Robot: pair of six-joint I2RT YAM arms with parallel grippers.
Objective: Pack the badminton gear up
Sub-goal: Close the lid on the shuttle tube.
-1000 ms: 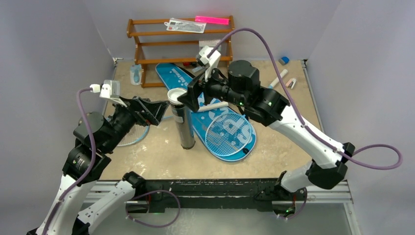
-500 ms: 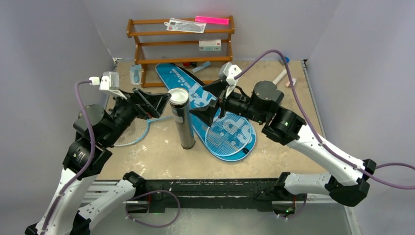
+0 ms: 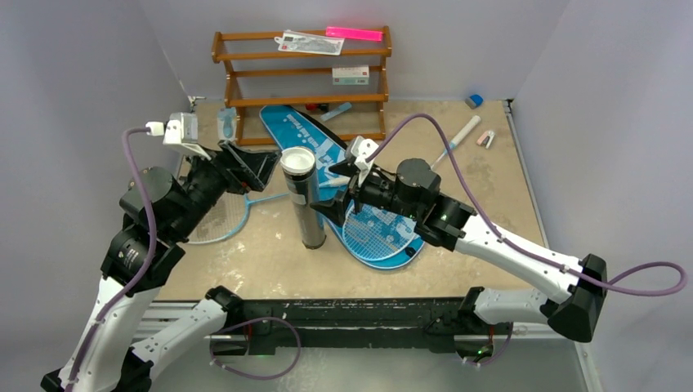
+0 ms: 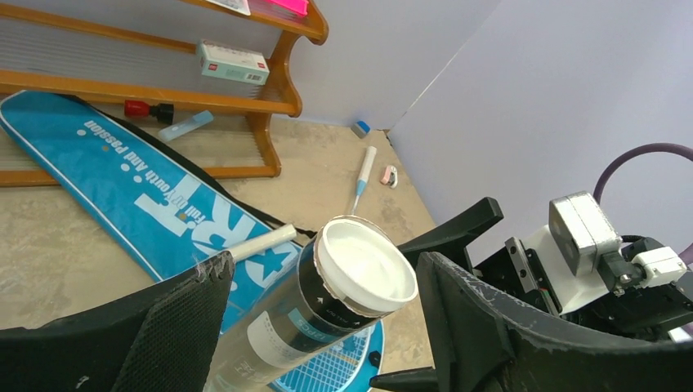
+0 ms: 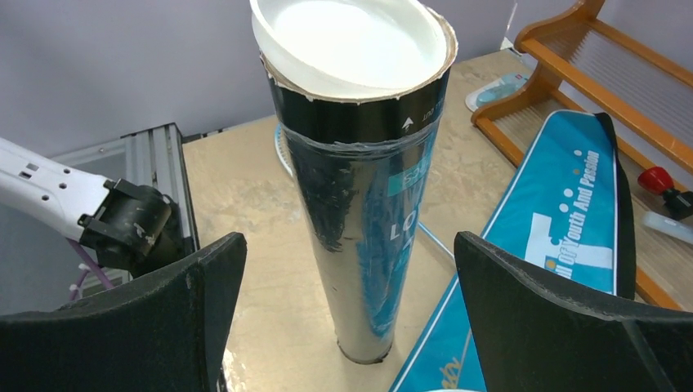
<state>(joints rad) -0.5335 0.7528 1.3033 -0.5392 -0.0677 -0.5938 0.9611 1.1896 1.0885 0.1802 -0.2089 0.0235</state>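
Black shuttlecock tube [image 3: 304,204], white-capped, upright on the beige table [image 3: 261,261] between two grippers.
The left gripper [image 4: 327,273] and right gripper [image 5: 350,245] flank the tube, jaws wide apart, neither clamped on it. The tube stands just beside the blue SPORT racket bag [image 3: 323,151], on which a light-blue racket [image 3: 380,224] lies.

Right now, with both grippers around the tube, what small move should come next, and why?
Probably close the right gripper on the black tube. It stands upright between the open fingers, gaps either side, while the left gripper, also open, brackets the white cap; steadying the body first seems safest.
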